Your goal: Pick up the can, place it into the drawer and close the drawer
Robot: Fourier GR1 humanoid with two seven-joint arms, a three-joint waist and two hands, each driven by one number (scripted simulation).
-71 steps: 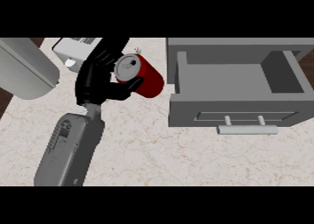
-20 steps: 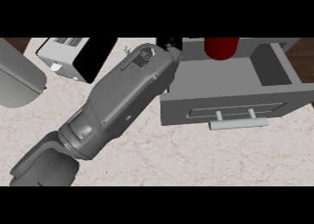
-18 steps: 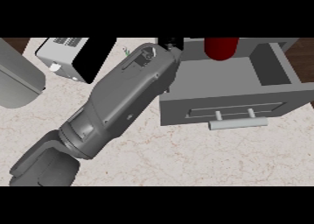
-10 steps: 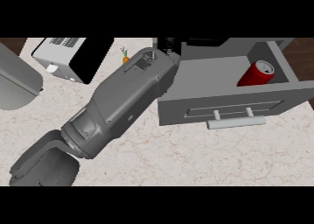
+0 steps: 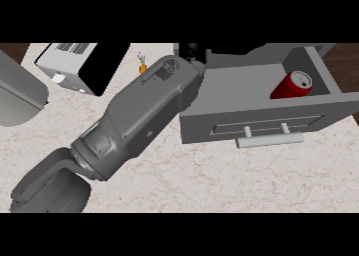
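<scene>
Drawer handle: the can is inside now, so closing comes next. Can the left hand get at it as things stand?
Probably yes. The handle sticks out at the front of the drawer with bare counter before it; the left hand is behind the drawer's back corner and must swing round.

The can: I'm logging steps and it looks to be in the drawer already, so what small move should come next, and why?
Probably draw the left hand away from the back of the open drawer and bring it round to the front panel near the handle. The red can lies inside, against the right wall, with no hand on it, so only closing is left. The hand's fingers are not readable here.
</scene>
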